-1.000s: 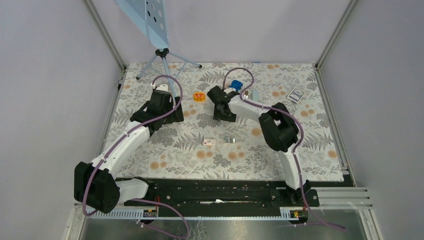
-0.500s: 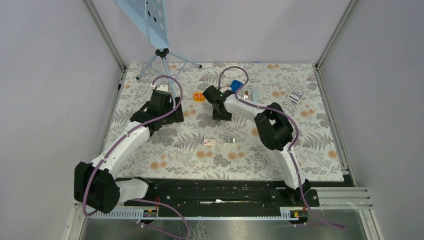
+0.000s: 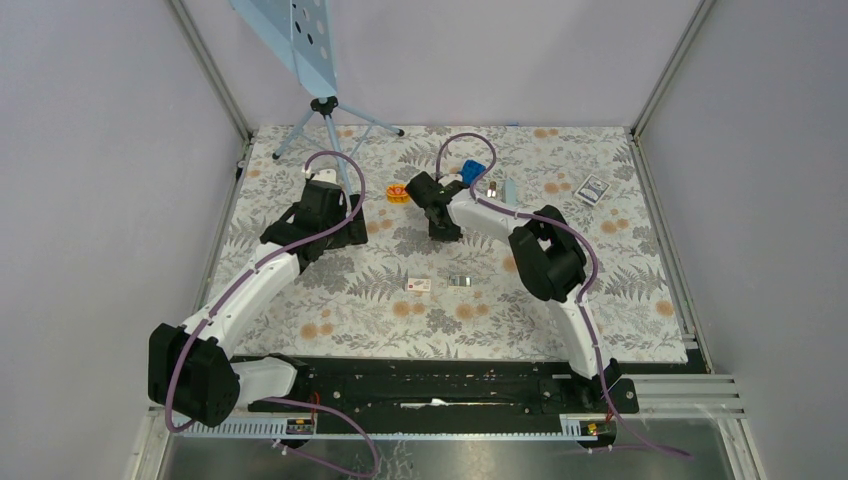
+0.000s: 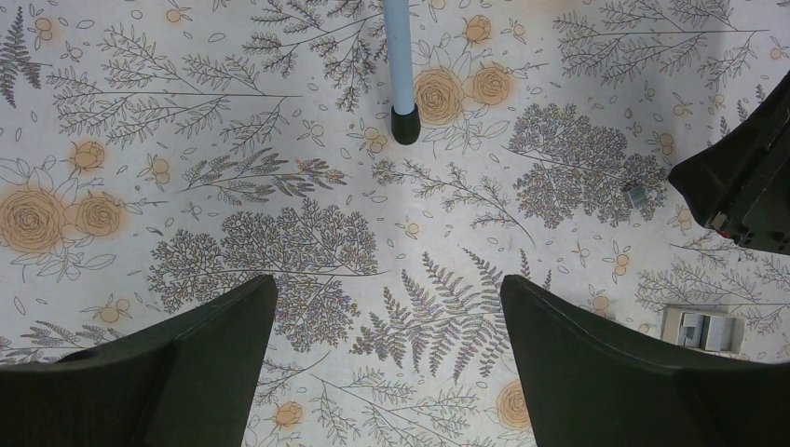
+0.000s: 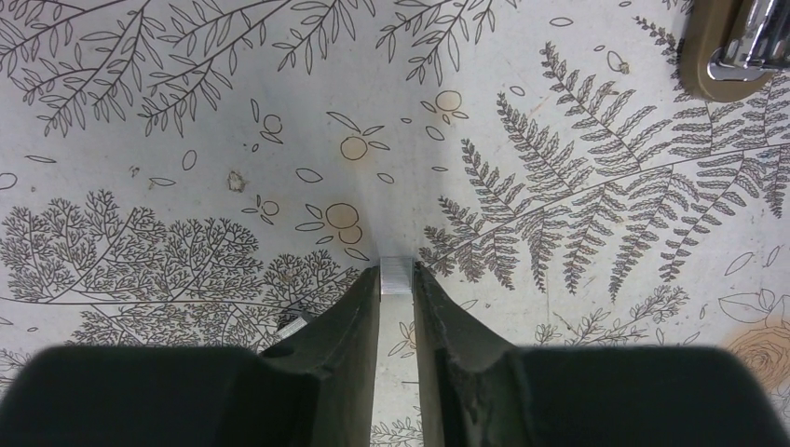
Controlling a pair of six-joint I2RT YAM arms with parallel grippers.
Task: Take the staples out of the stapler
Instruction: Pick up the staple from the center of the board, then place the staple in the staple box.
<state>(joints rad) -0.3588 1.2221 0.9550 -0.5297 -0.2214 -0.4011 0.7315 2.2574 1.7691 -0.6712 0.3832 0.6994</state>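
From above, we see the right arm's fingers (image 3: 445, 230) over the floral bench (image 3: 330, 300), the left arm's fingers (image 3: 348, 232) well apart. Left wrist: those gape wide, empty. Right wrist: fingers nearly closed, pinching the tiny silvery staple strip (image 5: 397, 277) at their tips.

Tablecloth (image 5: 279, 93) white, grey ferns, orange roses; staples (image 5: 396, 277) silvery; right claw (image 5: 397, 271) black.

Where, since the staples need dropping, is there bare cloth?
Bare floral tablecloth lies near right, past the right arm, and nearside of the small white box. Crowded: far middle, around the orange round piece and blue stapler.
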